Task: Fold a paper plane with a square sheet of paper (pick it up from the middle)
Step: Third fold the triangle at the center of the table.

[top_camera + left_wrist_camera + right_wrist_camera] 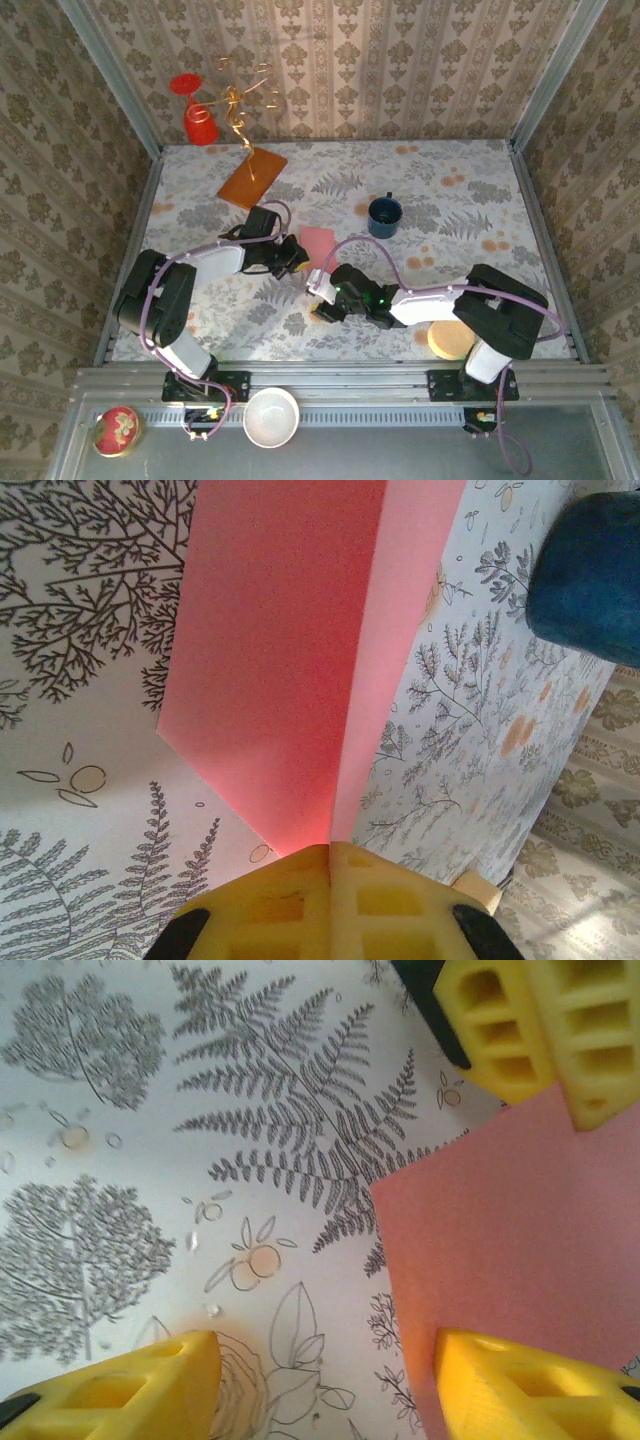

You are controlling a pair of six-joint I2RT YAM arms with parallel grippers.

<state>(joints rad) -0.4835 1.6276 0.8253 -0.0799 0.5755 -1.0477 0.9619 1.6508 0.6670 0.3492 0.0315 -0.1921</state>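
Observation:
The pink-red sheet of paper (318,242) lies mid-table, doubled over along a crease (352,680). My left gripper (297,256) reaches it from the left. In the left wrist view its yellow fingertips (330,850) press together on the sheet's near corner at the fold. My right gripper (320,290) sits just in front of the sheet, jaws open. In the right wrist view its gap (320,1385) is over the patterned tablecloth, and its right finger (530,1385) overlaps the paper's (510,1230) edge. The left gripper's yellow fingers (540,1030) show at the top right of that view.
A dark blue mug (385,214) stands right of the sheet, also seen in the left wrist view (590,580). An orange-brown board (252,177) lies at the back left, with a gold wire stand on it and a red glass hanging upside down from the stand (198,120). A round wooden disc (450,338) sits by the right arm's base.

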